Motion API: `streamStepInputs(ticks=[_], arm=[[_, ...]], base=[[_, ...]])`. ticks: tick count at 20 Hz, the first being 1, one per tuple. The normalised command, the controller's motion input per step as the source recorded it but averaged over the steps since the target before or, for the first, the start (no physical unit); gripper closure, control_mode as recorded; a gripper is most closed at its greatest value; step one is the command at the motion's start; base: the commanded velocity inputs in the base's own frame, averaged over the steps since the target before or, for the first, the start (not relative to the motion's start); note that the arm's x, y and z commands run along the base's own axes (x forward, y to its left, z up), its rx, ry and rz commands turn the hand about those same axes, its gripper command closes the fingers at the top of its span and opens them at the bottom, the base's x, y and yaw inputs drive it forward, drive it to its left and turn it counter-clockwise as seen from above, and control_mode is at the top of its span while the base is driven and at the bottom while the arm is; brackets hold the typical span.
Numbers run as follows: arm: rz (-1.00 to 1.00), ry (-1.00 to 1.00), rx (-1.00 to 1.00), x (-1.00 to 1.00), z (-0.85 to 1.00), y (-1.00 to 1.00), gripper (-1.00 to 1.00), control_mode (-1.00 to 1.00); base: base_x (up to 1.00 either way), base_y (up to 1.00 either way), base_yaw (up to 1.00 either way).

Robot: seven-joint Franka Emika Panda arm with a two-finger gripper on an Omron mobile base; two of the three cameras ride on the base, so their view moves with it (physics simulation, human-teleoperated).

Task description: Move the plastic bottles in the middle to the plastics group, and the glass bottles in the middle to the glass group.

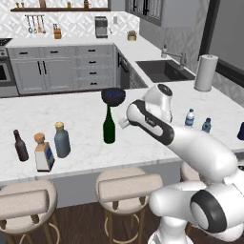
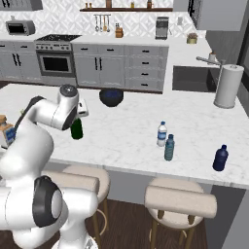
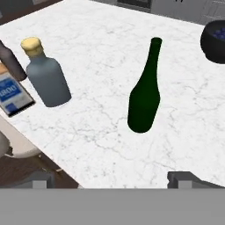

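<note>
reaching for the green bottle point(image 3: 144, 94) looks like the step now, and the gripper point(image 3: 116, 178) hangs above the counter point(image 1: 86, 147) with its two tips spread wide and nothing between them. the green bottle stands upright near the middle of the counter, well apart from the other bottles, so there is room to come at it from the side. i think the best way is to go low, put one tip on each side of the fat lower part, not the thin neck, and close slowly so it does not tip. then it should be lifted straight up and carried to the left end, where the brown bottle point(image 1: 20, 145) and the square bottle point(image 1: 43, 153) stand close together. the grey bottle point(image 1: 62, 140) with the tan cap is just beside them, so the green one needs a free spot near it without bumping. far on the other side, the small teal bottle point(image 2: 169, 148) stands just beside the white bottle point(image 2: 162, 134), with the dark blue bottle point(image 2: 220, 158) further off. a dark bowl point(image 2: 111, 97) sits behind the green bottle, with something blue inside that i cannot make out.
</note>
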Motion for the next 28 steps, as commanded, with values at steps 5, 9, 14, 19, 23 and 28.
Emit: streamStepInputs(ticks=[5,9,14,19,23,28], arm=[[-0.02,0.15,-0.01,0.94,-0.05,-0.08,-1.00,-1.00],[-0.01,-0.01,-0.08,0.49,-0.06,0.09,-1.00,-1.00],[0.00,-0.08,-0.02,0.08,-0.25,0.08,-1.00,-1.00],[0.00,-0.18,0.00,0.10,-0.40,0.18,-1.00,-1.00],[0.00,-0.16,0.00,0.03,-0.14,0.28,-1.00,-1.00],[0.00,-0.03,0.00,0.02,0.09,0.17,-1.00,-1.00]], base=[[0.00,0.00,0.00],[0.00,0.00,0.00],[0.00,0.00,0.00],[0.00,0.00,0.00],[0.00,0.00,0.00],[0.00,0.00,0.00]])
